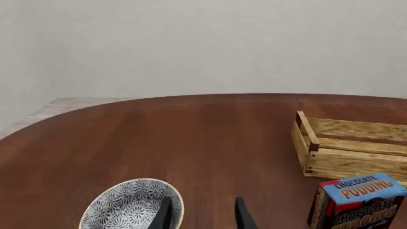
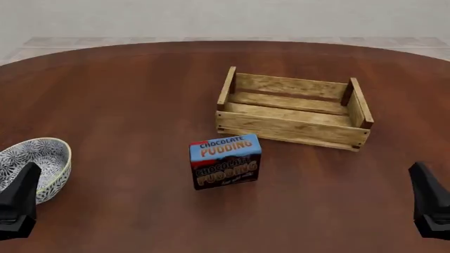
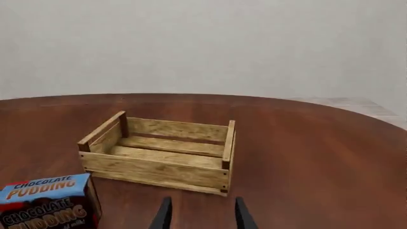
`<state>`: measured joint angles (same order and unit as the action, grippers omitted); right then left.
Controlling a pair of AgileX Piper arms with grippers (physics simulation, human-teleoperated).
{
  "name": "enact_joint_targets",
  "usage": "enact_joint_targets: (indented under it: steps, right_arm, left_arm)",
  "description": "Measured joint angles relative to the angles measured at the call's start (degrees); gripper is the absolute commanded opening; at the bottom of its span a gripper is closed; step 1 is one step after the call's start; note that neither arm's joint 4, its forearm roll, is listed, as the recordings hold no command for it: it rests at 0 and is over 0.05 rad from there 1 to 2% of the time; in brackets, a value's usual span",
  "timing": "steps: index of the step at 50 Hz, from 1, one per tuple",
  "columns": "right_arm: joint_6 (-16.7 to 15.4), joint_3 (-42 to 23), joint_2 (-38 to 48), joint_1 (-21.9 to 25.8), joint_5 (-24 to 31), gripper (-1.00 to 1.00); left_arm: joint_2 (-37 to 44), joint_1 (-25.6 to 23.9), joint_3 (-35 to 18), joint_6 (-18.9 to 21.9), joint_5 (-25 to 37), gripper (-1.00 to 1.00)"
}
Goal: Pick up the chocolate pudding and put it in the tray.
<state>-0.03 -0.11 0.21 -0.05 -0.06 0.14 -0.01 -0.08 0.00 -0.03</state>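
The chocolate pudding [image 2: 225, 161] is a small carton with a blue top band and dark brown lower part, standing on the table just in front of the tray [image 2: 293, 133]. The tray is a shallow crate of light wooden slats and holds nothing. The pudding also shows in the left wrist view [image 1: 358, 202] and the right wrist view [image 3: 48, 202], with the tray [image 1: 356, 162] [image 3: 156, 172] behind it. My left gripper [image 1: 202, 217] [image 2: 20, 203] is open at the near left edge. My right gripper [image 3: 201, 215] [image 2: 430, 203] is open at the near right edge. Neither touches anything.
A blue-and-white patterned bowl [image 2: 39, 158] sits at the near left, right beside my left gripper; it also shows in the left wrist view [image 1: 130, 205]. The round brown table [image 2: 140, 95] ends in a curved far edge, with pale floor and wall beyond.
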Motion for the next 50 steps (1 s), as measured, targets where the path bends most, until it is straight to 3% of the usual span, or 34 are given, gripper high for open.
enact_joint_targets:
  steps: [22, 29, 38, 50]
  right_arm:
    - [-1.69, -0.85, 0.95, 0.49, -0.32, 1.00]
    - [0.39, -1.94, 2.86, -0.32, -0.78, 1.00]
    - [0.99, -6.08, 7.57, -1.55, -1.39, 1.00]
    - [0.07, -17.04, 18.58, -1.49, 0.70, 1.00]
  left_arm:
    - [0.27, -0.01, -0.15, 0.00, -0.07, 1.00]
    - [0.28, -0.01, -0.16, 0.00, -0.07, 1.00]
    - [0.29, -0.01, -0.16, 0.00, -0.07, 1.00]
    - [0.30, -0.01, -0.16, 0.00, -0.07, 1.00]
